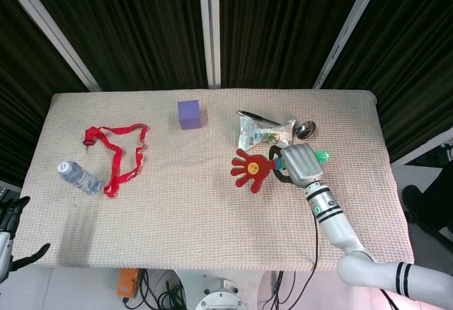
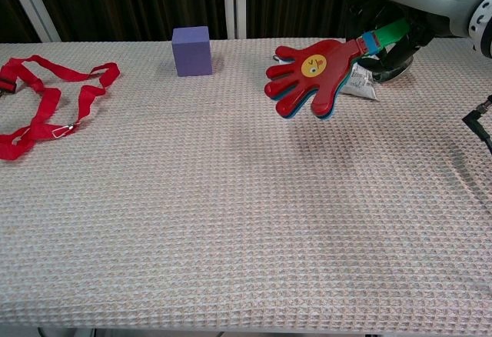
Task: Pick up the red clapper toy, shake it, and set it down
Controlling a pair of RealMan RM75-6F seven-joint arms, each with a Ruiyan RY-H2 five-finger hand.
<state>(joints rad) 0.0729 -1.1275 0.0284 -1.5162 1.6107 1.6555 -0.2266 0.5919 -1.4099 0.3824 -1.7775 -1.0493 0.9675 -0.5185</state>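
Beige waffle-weave cloth (image 1: 212,204) covers the whole table, with black pleated curtains (image 1: 134,20) and pale upright posts behind it. Over the right half, the right hand (image 1: 301,165) grips the green handle of the red clapper toy (image 1: 252,170), whose palm is held above the cloth just in front of a snack packet (image 1: 263,134) and spoon (image 1: 306,128). A purple cube (image 1: 189,114), red lanyard (image 1: 117,151) and small water bottle (image 1: 77,176) lie further left. The left hand (image 1: 10,236) hangs off the table's near-left corner, fingers apart, holding nothing.
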